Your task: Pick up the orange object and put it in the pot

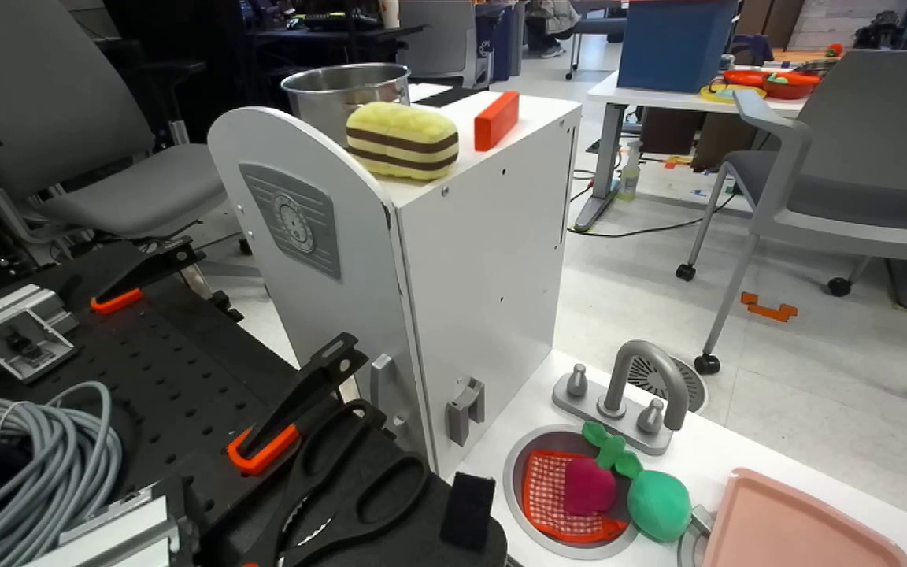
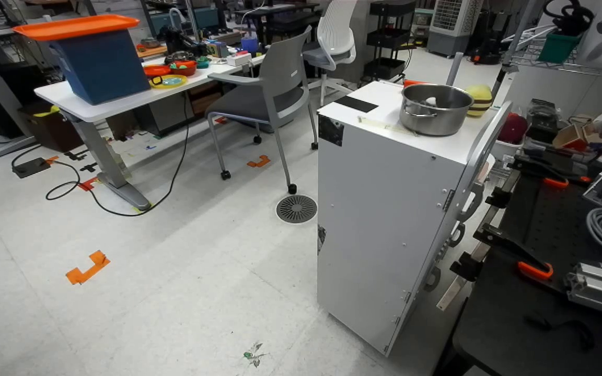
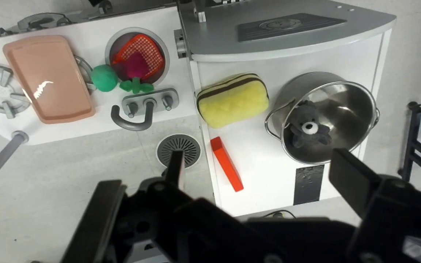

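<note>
- The tool [image 3: 256, 160] reaches in from the bottom of the wrist view, released, its two fingers [image 3: 352, 179] spread wide apart; the arm behind is out of sight and its bend cannot be told.
- Beyond the fingertips, the orange block [image 3: 227, 164] lies on the white desk [image 3: 265, 157], outside the metal pot [image 3: 353, 120]; in an exterior view only a sliver of the orange block [image 2: 413, 82] shows behind the pot.
- The block's long axis runs aslant to the desk's side edge: one end sits just beside that edge, near a yellow cushion [image 3: 234, 106], while the other turns inward. In an exterior view, the nearer end face points toward the side of the arched panel [image 1: 296, 150].
- A grey plush bear [image 3: 308, 126] lies inside the pot in the wrist view; in an exterior view the pot's wall [image 1: 316, 110] hides it.
- Farther off, a sink [image 1: 513, 472] holds a red checked cloth [image 3: 148, 47] and a magenta plush [image 3: 135, 65], seen in the wrist view and an exterior view.
- In the background of an exterior view, an orange tray [image 2: 76, 27] caps a blue bin [image 2: 102, 70].
</note>
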`<state>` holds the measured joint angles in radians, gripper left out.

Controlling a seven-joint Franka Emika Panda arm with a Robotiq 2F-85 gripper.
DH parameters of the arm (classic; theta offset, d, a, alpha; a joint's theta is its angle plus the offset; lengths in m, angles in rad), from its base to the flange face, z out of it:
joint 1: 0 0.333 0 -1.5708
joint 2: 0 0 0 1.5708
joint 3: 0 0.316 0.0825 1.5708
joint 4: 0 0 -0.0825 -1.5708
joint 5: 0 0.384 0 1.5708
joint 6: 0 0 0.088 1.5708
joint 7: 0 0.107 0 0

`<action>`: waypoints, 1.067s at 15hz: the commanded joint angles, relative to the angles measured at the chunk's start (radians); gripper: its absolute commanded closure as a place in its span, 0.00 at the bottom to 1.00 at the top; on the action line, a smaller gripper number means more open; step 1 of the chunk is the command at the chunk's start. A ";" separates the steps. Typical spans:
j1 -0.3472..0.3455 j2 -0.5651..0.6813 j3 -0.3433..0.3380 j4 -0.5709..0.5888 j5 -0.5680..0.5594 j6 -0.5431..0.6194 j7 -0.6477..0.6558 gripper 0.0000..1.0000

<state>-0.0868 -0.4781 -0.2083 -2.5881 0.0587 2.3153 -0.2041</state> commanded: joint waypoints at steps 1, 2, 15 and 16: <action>-0.032 0.053 0.017 0.061 -0.017 -0.023 0.056 0.00; -0.041 0.072 0.019 0.082 -0.026 -0.023 0.068 0.00; -0.052 0.302 0.027 0.335 -0.014 -0.013 0.167 0.00; -0.053 0.309 0.036 0.333 -0.032 0.005 0.175 0.00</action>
<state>-0.1444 -0.1977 -0.1912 -2.2880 0.0269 2.3103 -0.0300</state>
